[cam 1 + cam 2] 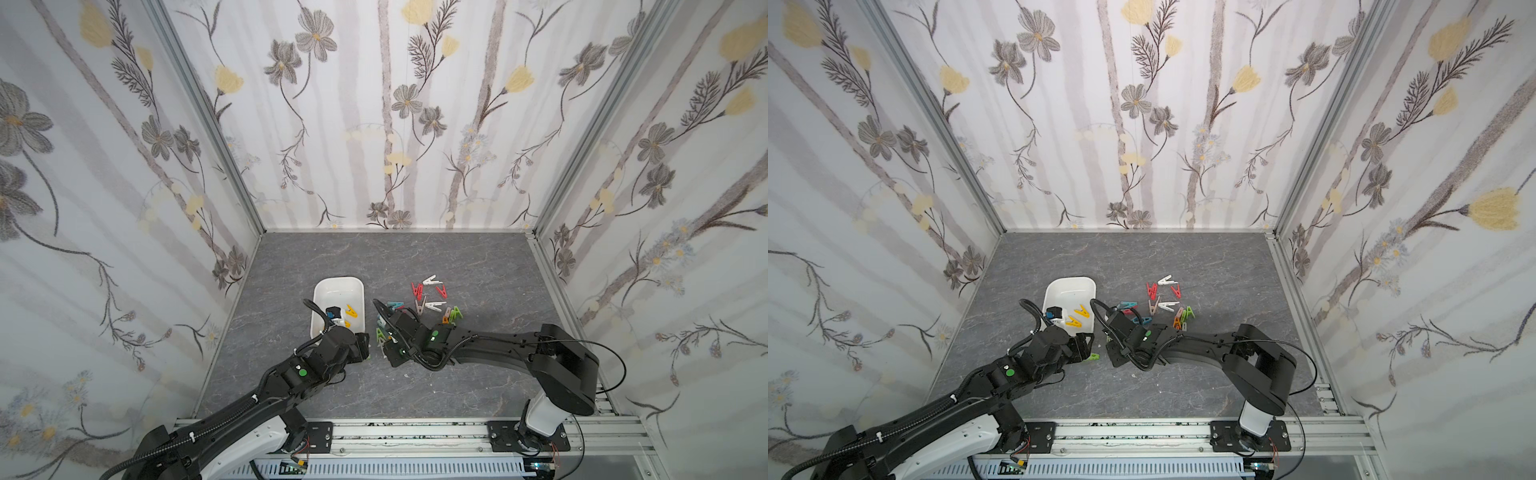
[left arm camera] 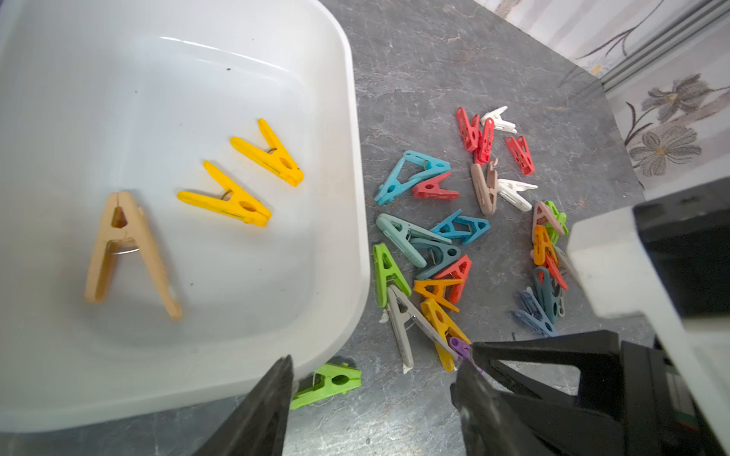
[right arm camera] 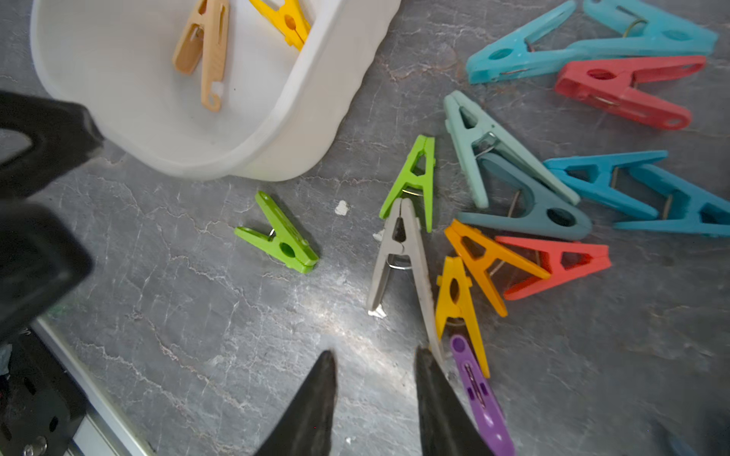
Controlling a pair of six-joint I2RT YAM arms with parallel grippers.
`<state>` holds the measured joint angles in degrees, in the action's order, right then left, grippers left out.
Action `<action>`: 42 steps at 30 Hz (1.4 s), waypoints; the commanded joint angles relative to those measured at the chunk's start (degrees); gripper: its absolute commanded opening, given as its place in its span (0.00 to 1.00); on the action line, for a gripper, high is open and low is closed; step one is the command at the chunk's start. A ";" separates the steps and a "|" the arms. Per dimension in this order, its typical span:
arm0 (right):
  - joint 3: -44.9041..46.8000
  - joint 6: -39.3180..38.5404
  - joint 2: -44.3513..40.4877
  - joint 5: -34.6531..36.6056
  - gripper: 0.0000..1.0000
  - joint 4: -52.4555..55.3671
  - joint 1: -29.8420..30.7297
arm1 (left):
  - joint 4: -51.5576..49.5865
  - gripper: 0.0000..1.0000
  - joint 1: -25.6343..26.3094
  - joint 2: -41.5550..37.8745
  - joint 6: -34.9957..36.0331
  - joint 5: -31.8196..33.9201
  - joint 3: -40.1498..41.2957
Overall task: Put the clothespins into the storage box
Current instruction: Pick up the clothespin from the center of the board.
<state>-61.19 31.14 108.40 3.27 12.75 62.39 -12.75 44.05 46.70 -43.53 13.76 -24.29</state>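
Big white storage box (image 2: 158,91) fills the space ahead of the left gripper (image 2: 371,367), whose jaws stand wide and empty right over the box's near corner. Only three pegs lie inside: two yellow pegs (image 2: 237,201) and a beige peg (image 2: 126,244). The rest of the clothespins (image 1: 434,306) are out on the grey table (image 1: 415,257), a loose, many-coloured spread fanning ahead of the right gripper (image 3: 375,351) and off to its side away from the box. That right gripper is down low, jaws parted only narrowly, with nothing but bare table between them. Now the relation that counts: the grey peg (image 3: 399,256) lies just ahead of it, long axis running nearly along the gripper's reach, pinched nose far, splayed legs near. One leg ends right at the fingertip (image 3: 430,379) on the pile side. Still, the peg sits mostly straight ahead of the gap, not in it. My read is that a small sidestep and a push forward would bracket it, and the right arm is plainly the nearer one. A purple peg (image 3: 480,395) lies along the outside of that same finger, close enough to get nudged. The lone lime peg (image 3: 282,235), apart on the box side, sits beneath the left gripper's span and looks like that arm's pick.
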 commanded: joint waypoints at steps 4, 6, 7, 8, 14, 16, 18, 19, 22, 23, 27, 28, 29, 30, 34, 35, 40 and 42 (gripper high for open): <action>-5.07 2.51 4.72 1.39 0.37 0.42 0.63 | -2.80 0.66 -6.91 -5.42 -1.67 1.82 0.77; -6.35 2.44 6.32 1.35 0.36 1.31 0.67 | -2.80 0.67 -8.37 -6.65 -1.15 0.88 1.04; -6.93 2.19 7.08 1.46 0.35 1.86 0.67 | -2.80 0.67 -8.93 -6.79 -0.91 0.41 1.04; -7.21 2.14 7.69 1.72 0.34 2.15 0.71 | -2.89 0.67 -9.16 -6.72 -0.78 0.13 1.04; -8.27 2.53 10.41 2.12 0.28 3.21 0.53 | -2.21 0.67 -9.37 -6.44 -0.94 -0.74 1.18; -9.06 2.68 11.56 1.67 0.26 3.92 0.45 | -2.01 0.67 -9.38 -6.36 -0.86 -0.84 1.02; -9.70 2.79 12.50 1.55 0.23 4.50 0.46 | -1.84 0.67 -9.34 -6.27 -0.69 -0.84 0.76; -9.82 2.95 12.59 1.82 0.20 4.72 0.45 | -1.86 0.67 -9.39 -6.18 -0.53 -0.84 0.68; -9.04 3.27 11.34 2.81 0.13 4.57 0.53 | -2.01 0.67 -9.34 -6.18 -0.24 -0.60 0.22; -8.27 3.39 10.51 3.20 0.12 3.99 0.53 | -2.10 0.67 -9.42 -6.18 0.01 -0.50 0.19; -4.86 2.93 5.59 3.94 0.09 2.02 0.54 | -2.81 0.67 -9.52 -5.92 1.18 0.07 -1.07; -3.63 2.78 3.51 3.77 0.09 1.52 0.46 | -3.34 0.67 -9.68 -5.92 1.86 0.13 -1.77; -2.53 2.61 1.24 3.60 0.09 1.49 0.46 | -4.24 0.67 -9.99 -5.92 2.83 0.28 -2.85; -1.69 2.46 -0.77 3.40 0.08 1.48 0.44 | -5.17 0.67 -10.22 -6.04 3.68 0.51 -3.89; -0.06 1.56 -7.95 -0.99 0.08 1.54 -1.26 | -7.87 0.68 -12.28 -6.97 7.34 1.17 -8.24; -0.47 1.37 -8.91 -2.96 0.09 0.88 -1.73 | -7.94 0.68 -12.77 -7.05 7.76 1.09 -8.94; -3.65 4.19 -6.62 -14.23 0.09 -9.67 -4.40 | -4.88 0.68 -13.03 -6.12 6.42 -1.77 -8.46; -6.55 5.78 -4.00 -16.47 0.08 -13.70 -4.89 | -3.58 0.67 -13.03 -5.75 5.38 -3.17 -7.55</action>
<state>-65.23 34.41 102.37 -6.37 8.67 58.06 -18.46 31.09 40.66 -37.41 12.23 -32.53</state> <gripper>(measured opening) 0.084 0.674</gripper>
